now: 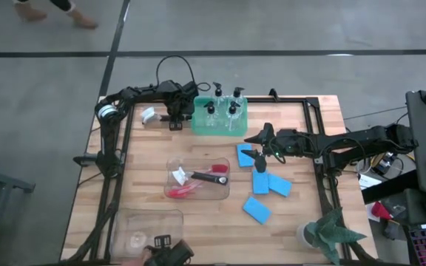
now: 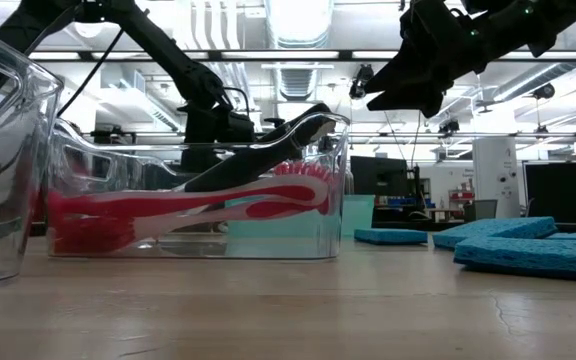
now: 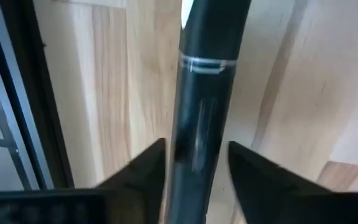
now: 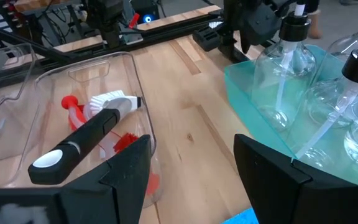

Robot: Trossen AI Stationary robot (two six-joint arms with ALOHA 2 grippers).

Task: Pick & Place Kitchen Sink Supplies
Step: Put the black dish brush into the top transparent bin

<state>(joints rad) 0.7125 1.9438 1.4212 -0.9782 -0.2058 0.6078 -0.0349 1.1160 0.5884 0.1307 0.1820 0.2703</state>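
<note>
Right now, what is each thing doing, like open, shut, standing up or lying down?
Left gripper: around a black brush handle lying on the table.
Right gripper: fingers open, empty, in the air.
Pump bottles: four, upright in the green tray.
Sponges: four, lying flat on the table.
Clear bin: holds brushes lying down.
</note>
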